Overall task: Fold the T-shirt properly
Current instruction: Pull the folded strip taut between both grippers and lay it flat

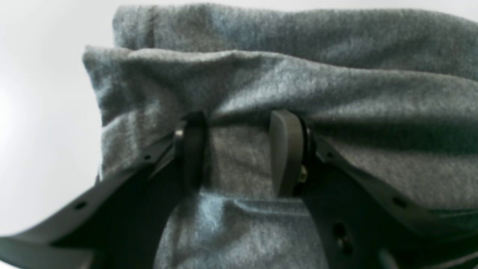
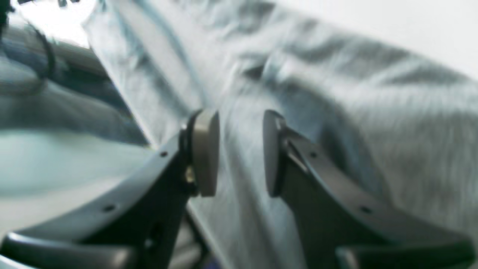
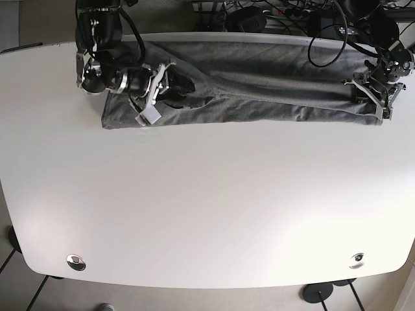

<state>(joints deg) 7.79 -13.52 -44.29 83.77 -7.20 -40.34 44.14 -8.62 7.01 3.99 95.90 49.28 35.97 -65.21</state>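
A grey T-shirt [image 3: 272, 84] lies in a long band across the far side of the white table [image 3: 207, 207]. My right gripper [image 3: 183, 87] moves above its left part. In the right wrist view, the blurred shirt [image 2: 373, 112] passes between the spread fingers of the right gripper [image 2: 241, 153], which is open. My left gripper [image 3: 379, 107] sits at the shirt's right end. In the left wrist view, the left gripper [image 1: 239, 153] is open, with cloth in the gap. A fold of the shirt [image 1: 298, 86] lies just beyond its fingertips.
Cables and dark equipment [image 3: 279, 13] crowd the area behind the table's far edge. Bare white tabletop [image 1: 37, 112] shows beside the shirt's end in the left wrist view.
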